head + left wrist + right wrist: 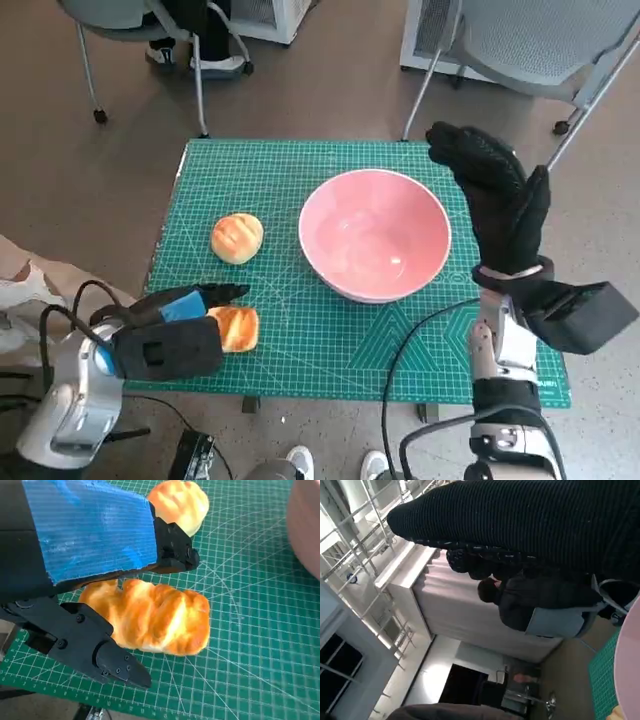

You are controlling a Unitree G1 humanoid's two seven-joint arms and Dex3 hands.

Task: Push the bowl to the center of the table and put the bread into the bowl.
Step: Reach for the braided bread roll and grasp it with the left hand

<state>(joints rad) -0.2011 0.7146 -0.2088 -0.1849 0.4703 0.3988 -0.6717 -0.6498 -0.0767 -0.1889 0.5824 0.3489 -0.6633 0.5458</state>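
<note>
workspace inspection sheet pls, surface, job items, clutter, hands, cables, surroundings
Surface: green cutting mat covers the small table.
Job's things: pink bowl upright and empty, right of the mat's middle; round bread roll to its left, apart from it; long bread loaf near the front edge.
Clutter: nothing seen.
Hands: left hand low over the long bread loaf, fingers either side, grip not confirmed; right hand raised beside the bowl's right rim, fingers apart, holding nothing.
Cables: black cables run along both forearms.
Surroundings: grey chairs behind the table; a seated person in the right wrist view.
</note>
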